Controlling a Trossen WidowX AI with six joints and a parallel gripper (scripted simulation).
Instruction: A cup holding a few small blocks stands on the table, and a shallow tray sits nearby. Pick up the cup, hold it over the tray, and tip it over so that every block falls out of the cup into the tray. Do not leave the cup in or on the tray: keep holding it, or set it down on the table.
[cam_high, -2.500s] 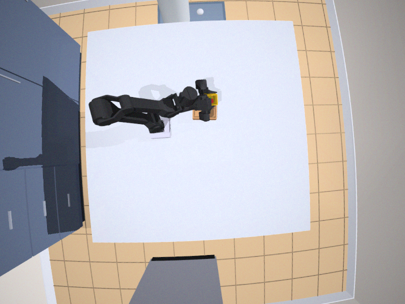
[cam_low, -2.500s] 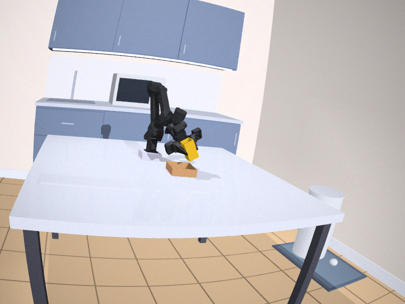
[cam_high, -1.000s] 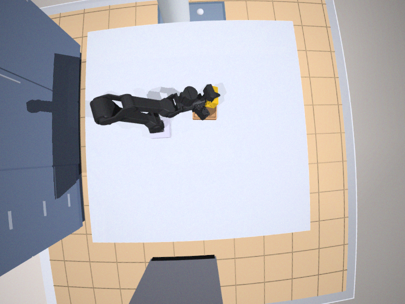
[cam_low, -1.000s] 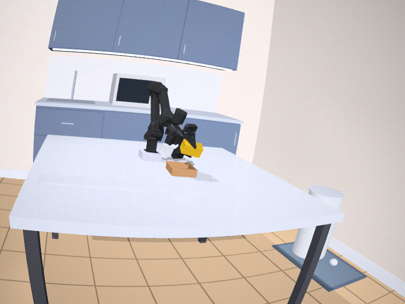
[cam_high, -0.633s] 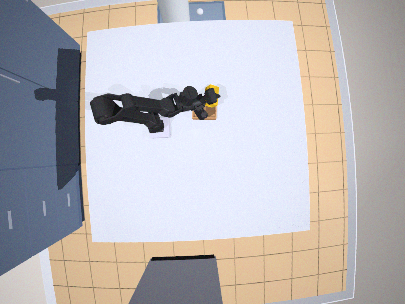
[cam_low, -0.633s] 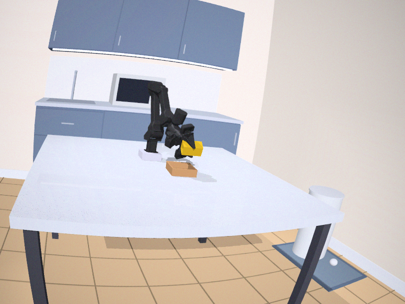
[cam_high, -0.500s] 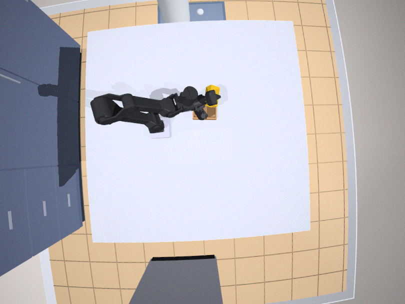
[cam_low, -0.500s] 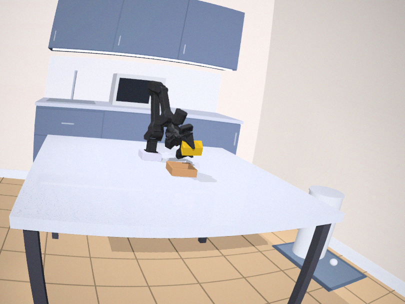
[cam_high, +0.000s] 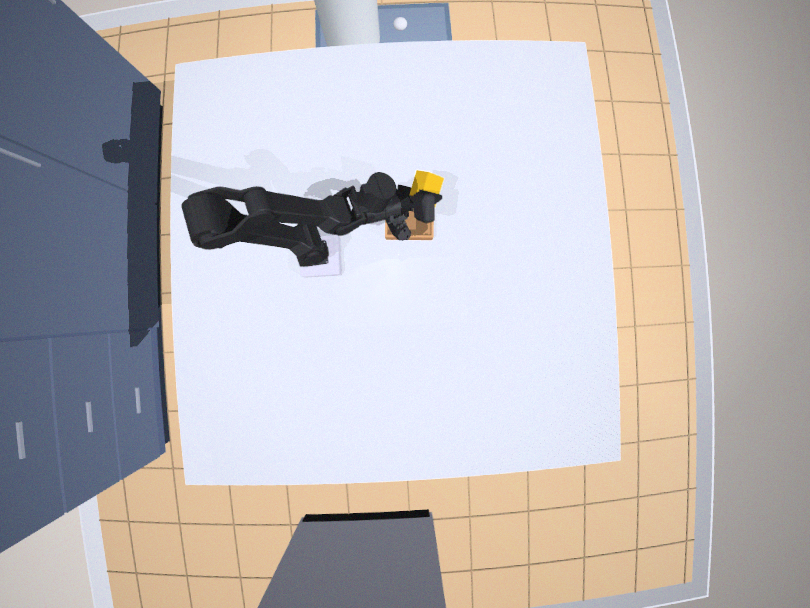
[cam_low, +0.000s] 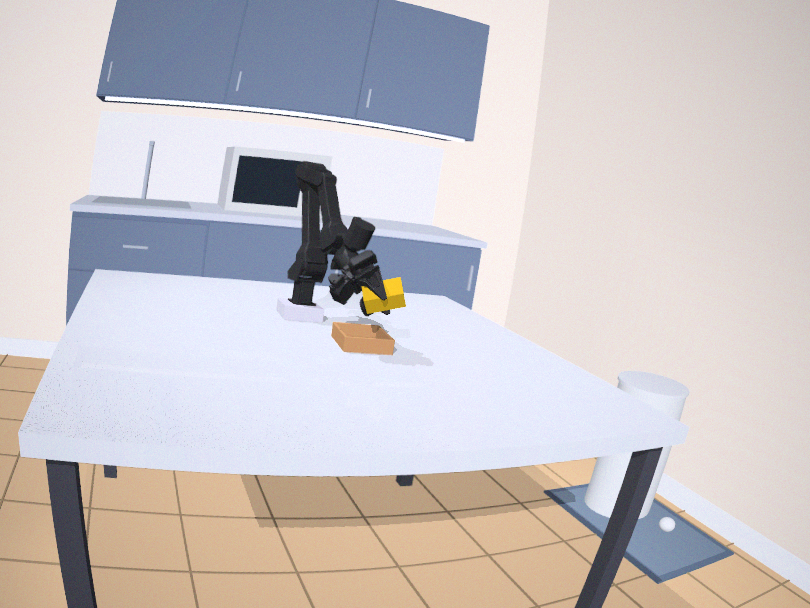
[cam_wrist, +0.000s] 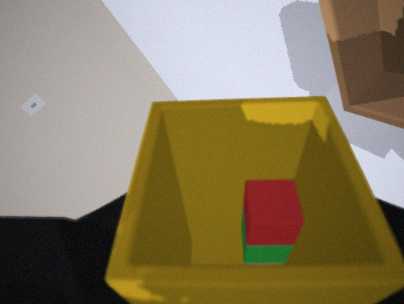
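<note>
gripper (cam_high: 426, 197) (cam_low: 378, 297) (cam_wrist: 233, 177)'s pinching the yellow cup (cam_high: 427, 182) (cam_low: 387, 293) (cam_wrist: 215, 145) up at the tray's edge, tilted, red block (cam_wrist: 272, 212) and green block (cam_wrist: 267, 254) still inside, so if it tips further without shifting over, i'd bet the green one lands in the tray.

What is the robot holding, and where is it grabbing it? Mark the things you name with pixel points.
The gripper (cam_high: 418, 212) (cam_low: 372, 299) is holding the yellow cup (cam_high: 426, 182) (cam_low: 394, 294) (cam_wrist: 220, 150) by its outer side walls, one finger on each side.
</note>
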